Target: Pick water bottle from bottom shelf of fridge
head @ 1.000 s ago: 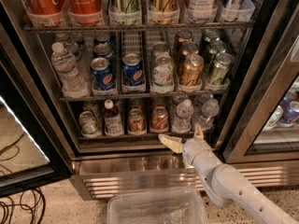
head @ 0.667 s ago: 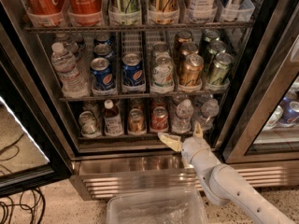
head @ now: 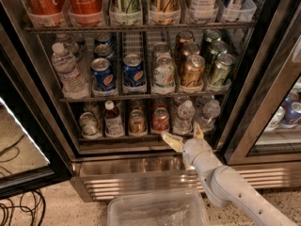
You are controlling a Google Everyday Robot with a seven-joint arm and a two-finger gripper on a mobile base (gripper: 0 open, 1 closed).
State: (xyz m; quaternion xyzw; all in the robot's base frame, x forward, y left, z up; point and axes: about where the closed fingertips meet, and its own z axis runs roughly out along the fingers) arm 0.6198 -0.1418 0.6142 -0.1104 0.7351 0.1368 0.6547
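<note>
White hand before water bottle

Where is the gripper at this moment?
In the camera view, the open gripper sits lower centre-right, at the front lip of the bottom shelf, just below a water bottle and right of a red can.

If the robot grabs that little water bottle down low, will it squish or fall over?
It'd probably squish a little: the water bottle looks like thin ribbed plastic. It might tip if bumped, being tall and narrow, though the neighbouring bottle may steady it. The gripper hovers open just in front of the bottom shelf.
</note>
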